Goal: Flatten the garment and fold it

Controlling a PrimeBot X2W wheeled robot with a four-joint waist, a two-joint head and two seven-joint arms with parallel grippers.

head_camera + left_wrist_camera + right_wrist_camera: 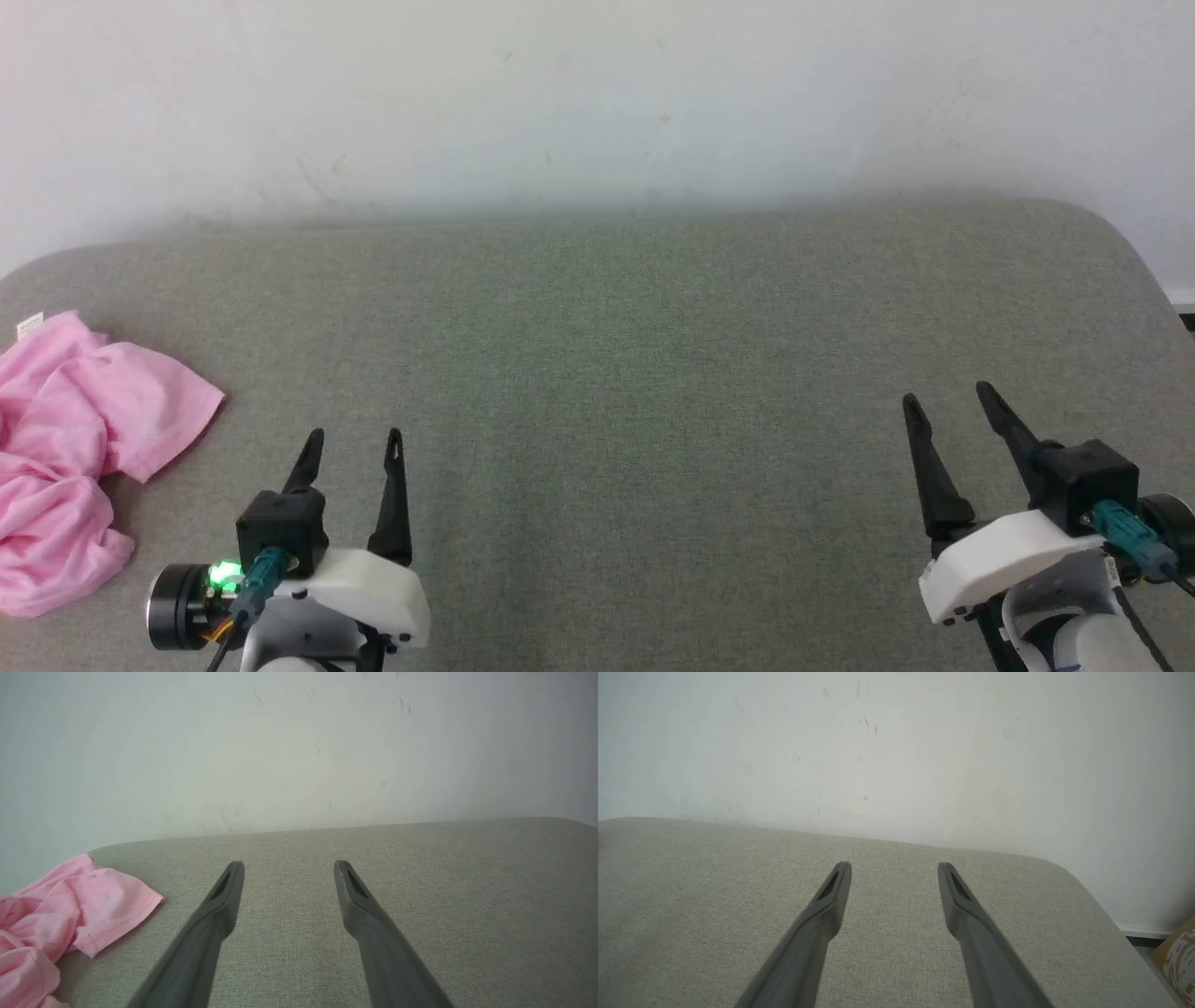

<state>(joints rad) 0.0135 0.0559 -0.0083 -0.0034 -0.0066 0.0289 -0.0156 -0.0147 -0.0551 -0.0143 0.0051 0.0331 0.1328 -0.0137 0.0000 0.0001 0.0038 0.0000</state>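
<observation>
Head view: one garment [84, 420], left gripper [357, 436], right gripper [945, 393], both agape

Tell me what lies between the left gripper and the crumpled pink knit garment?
Just bare grey fabric surface separates the left gripper from the crumpled pink knit garment, per the head view.
</observation>
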